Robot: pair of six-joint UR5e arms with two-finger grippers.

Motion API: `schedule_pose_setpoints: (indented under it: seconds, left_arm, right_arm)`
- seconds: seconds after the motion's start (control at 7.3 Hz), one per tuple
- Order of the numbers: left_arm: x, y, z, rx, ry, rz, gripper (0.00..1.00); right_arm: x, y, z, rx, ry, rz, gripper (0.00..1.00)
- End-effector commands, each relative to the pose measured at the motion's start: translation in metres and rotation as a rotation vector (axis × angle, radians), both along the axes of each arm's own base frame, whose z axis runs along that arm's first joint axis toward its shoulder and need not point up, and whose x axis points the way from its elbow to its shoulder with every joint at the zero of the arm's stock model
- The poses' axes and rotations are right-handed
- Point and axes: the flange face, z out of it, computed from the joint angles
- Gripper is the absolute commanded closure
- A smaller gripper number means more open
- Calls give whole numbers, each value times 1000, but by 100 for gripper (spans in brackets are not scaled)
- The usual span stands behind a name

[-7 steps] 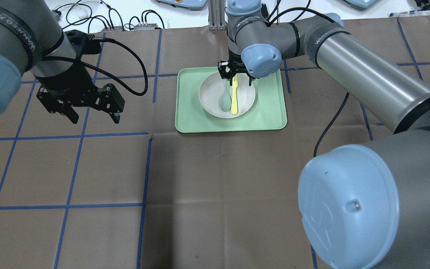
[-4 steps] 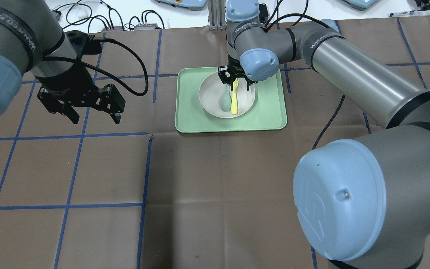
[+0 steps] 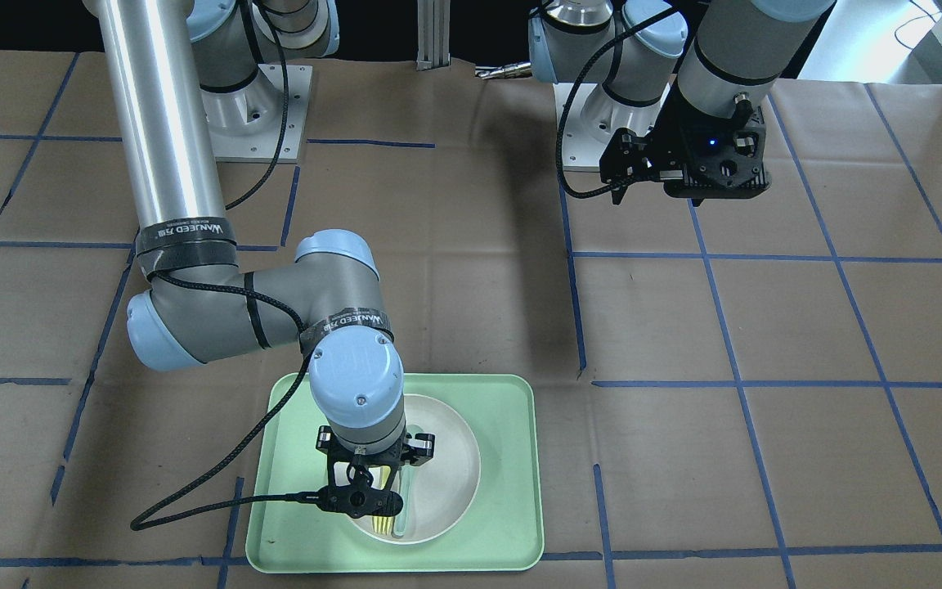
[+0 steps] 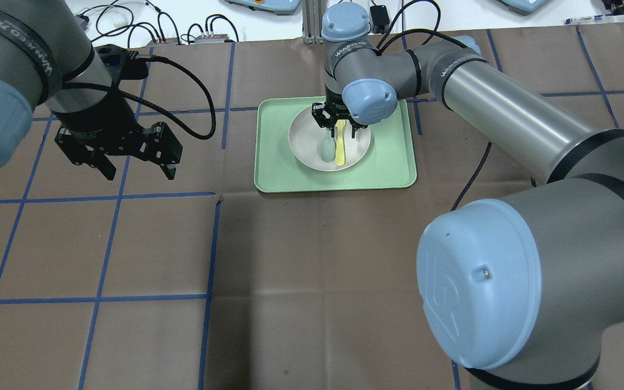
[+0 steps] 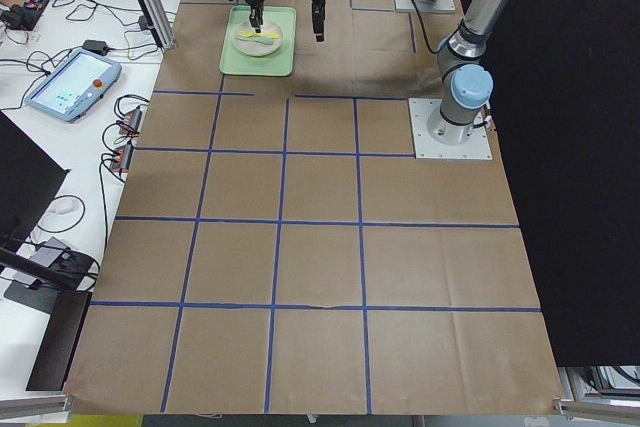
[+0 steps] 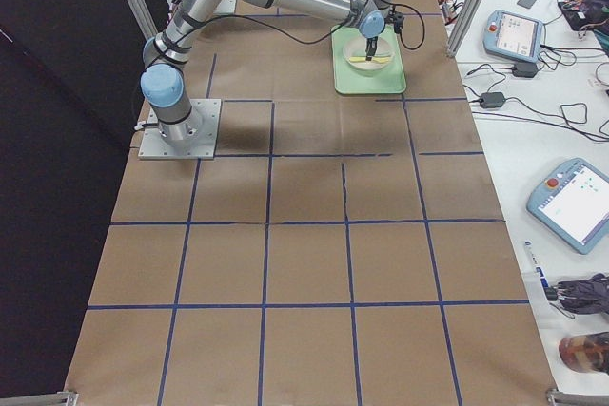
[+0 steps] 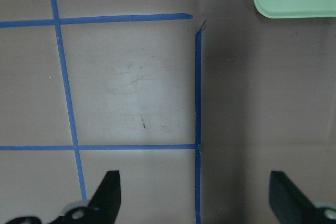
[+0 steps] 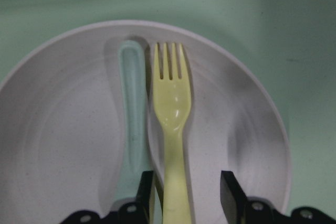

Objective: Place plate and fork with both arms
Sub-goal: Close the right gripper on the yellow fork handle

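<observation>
**Right Pincer Lowering Astride the Fork Handle**

Change: over the last second the right pincer [image 8: 188, 187] has come down towards the round off-white shallow plate [image 8: 63, 129]. In the overhead view it covers more of the fork than before. The left arm has not moved. This probably means the approach is still under way and closing on the fork is the next step.

Right pincer state: open at a moderate gap and holding nothing. One jaw stands on each side of the handle, with no contact visible.

Left pincer [image 7: 197, 198] state: wide open and empty, above the brown paper-covered worktop [image 4: 312, 271], well apart from the tray's left short side.

Location: the plate sits at the centre of the pale green rectangular tray [image 4: 274, 162]. The small pale yellow plastic fork [image 8: 170, 103] lies flat inside the plate.

Orientation: the fork's long axis runs parallel to the tray's short sides. Its tines point to the tray's far long edge and its handle to the near one.

A grey-green plastic spoon [image 8: 134, 114] lies parallel, just beside the fork. One jaw descends at the narrow gap between them.
</observation>
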Motion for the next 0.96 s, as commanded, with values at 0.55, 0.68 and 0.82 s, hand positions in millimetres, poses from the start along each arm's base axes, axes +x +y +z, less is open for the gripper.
schedule_pose_setpoints:
  seconds: [0.55,0.68,0.82]
  left_arm:
    - [-1,0,0,0,2,-1,0]
    - [-1,0,0,0,2,-1,0]
    - [-1,0,-1,2,2,-1,0]
  right_arm:
    - [1,-2,-17,17,2,1,55]
    - [1,-2,-17,18,1,-1,66]
    - [1,-2,-17,16,0,-1,73]
